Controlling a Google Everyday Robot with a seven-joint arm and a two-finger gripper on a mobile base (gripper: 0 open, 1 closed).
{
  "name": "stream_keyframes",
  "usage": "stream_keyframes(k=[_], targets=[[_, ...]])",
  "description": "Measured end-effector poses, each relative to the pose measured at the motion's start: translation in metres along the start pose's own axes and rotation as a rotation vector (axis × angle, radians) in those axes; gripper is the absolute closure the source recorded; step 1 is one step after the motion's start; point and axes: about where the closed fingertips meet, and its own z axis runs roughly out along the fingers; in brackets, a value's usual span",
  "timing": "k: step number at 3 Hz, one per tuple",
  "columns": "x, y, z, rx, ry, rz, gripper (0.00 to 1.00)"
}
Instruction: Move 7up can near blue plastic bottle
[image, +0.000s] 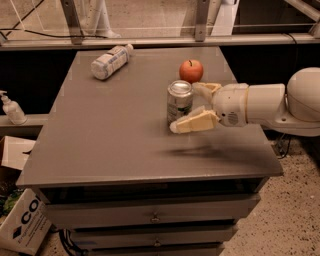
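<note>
Tool (187, 107) reached in from right over table (100, 140), fingers (195, 122) spread, can (178, 102) not yet gripped between them. Apple (191, 70) set just behind can and rear finger; passage there pinched. Bottle (111, 61) laid at back-left, well apart. Wide bare table found between can and bottle, and along left and front.
</note>
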Motion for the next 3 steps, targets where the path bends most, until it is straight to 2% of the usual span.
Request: stream_keyframes(k=[1, 3], targets=[[0.0, -0.003, 0.009, 0.023, -0.025, 0.016, 0.41], [-0.022, -0.015, 0.02, 0.041, -0.078, 0.078, 0.87]])
